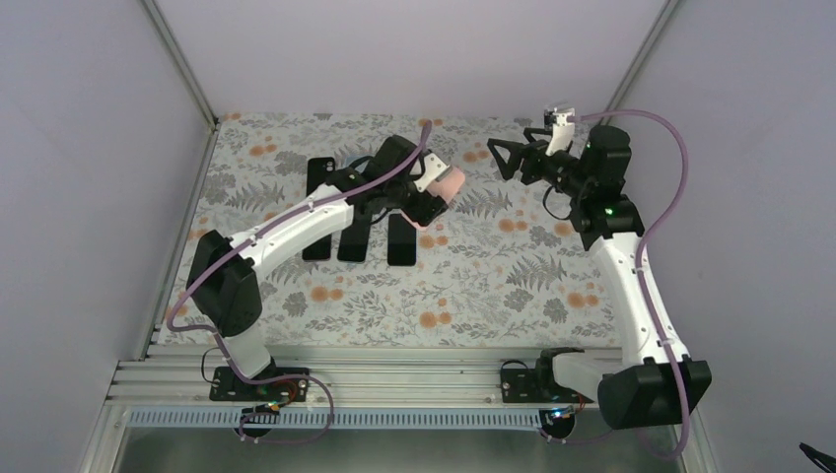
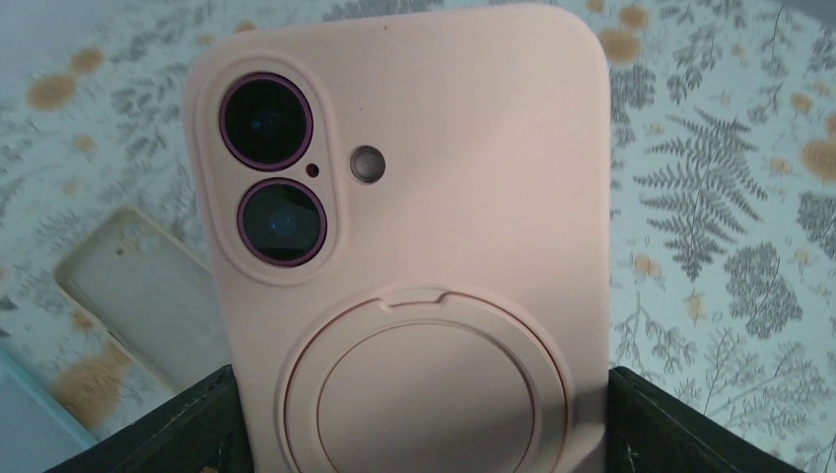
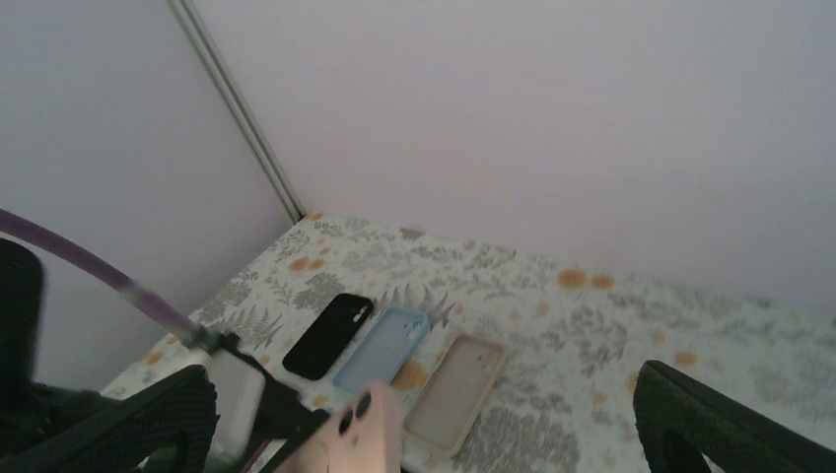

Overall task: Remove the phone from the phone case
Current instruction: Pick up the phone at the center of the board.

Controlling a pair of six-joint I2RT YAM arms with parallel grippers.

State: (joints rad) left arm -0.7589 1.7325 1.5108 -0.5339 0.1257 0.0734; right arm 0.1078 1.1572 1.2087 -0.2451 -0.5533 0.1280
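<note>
The left arm (image 1: 296, 219) has its jaws clamped on the pale pink silicone phone case (image 2: 414, 246), phone inside, held above the floral tabletop (image 1: 493, 286). The right arm (image 1: 631, 266) is moving, still well apart, jaws wide and empty. Separation looks not yet begun; next, those jaws likely need to catch a case edge.

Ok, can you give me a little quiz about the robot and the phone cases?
1. True or false: the left hand grips the pink phone case.
2. What colour is the case lying between the black case and the beige case? A) red B) light blue C) green
3. Fill in: the right hand is ____ and holds nothing.

Key: 1 true. 2 B, it is the light blue case. 3 open.
</note>
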